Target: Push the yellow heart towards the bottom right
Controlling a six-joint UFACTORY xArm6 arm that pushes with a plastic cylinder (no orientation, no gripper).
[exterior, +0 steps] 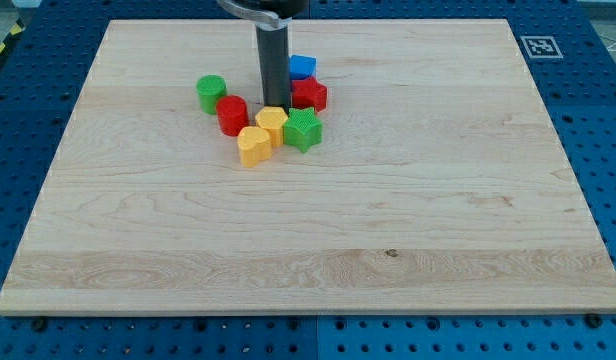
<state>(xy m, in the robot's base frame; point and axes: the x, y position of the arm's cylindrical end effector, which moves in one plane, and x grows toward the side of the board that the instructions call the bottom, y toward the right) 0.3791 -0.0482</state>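
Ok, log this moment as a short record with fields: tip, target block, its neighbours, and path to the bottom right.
tip: my tip stands just above the yellow pair, among the cluster
target: yellow heart, lowest block of the cluster
neighbours: second yellow block up-right of it, green star to the right, red cylinder up-left
others: green cylinder, red block, blue block
path: wooden board lies bare toward the bottom right

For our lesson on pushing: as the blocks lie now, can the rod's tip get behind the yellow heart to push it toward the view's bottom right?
Probably yes. My tip stands just above the yellow heart, though the yellow block lies between them.
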